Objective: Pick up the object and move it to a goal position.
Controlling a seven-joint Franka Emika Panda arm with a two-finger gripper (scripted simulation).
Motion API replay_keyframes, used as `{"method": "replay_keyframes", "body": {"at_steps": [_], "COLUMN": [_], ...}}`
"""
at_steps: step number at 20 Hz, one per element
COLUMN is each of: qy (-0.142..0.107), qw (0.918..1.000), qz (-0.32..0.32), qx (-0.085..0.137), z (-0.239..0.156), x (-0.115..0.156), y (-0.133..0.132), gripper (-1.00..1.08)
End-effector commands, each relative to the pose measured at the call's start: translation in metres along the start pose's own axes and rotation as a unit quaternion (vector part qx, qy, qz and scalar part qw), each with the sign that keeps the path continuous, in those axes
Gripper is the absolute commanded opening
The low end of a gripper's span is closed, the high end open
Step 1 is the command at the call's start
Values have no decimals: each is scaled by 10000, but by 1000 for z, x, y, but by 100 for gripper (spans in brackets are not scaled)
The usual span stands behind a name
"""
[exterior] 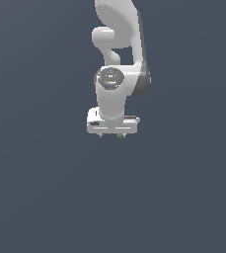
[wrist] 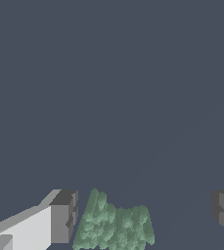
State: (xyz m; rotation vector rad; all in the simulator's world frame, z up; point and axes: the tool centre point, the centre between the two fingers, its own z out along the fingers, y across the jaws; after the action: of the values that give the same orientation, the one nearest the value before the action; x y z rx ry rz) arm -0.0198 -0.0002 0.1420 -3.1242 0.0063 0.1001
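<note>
No legible text, labels, brand marks, numbers or signs in either view. Arm housing (exterior: 119, 54) in the exterior view: plain white, unmarked. The round cap (exterior: 110, 78) on the wrist joint shows faint mottled shading only, too blurred to read as characters. Wrist view: finger pads (wrist: 64, 217) and background carry no markings.

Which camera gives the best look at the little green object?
The wrist view. The green object fills a large patch between the open fingers, nearer one, its lumpy texture plain. The exterior view shows only a green speck under the gripper.
</note>
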Motion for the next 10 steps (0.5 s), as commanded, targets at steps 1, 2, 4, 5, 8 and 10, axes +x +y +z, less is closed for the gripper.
{"method": "replay_keyframes", "body": {"at_steps": [1,2,4,5,8,10], "qy": [0,0,-10,-18,-48,-61], "qw": [10000,10000,10000,10000,9999,9999], "qz": [0,0,10,20,73,115], "qx": [0,0,-16,-29,-71,-87], "z": [0,0,-1,-1,-3,-4], "x": [0,0,-1,-1,-3,-4], "y": [0,1,6,11,27,33], "gripper": [100,100,100,100,100,100]}}
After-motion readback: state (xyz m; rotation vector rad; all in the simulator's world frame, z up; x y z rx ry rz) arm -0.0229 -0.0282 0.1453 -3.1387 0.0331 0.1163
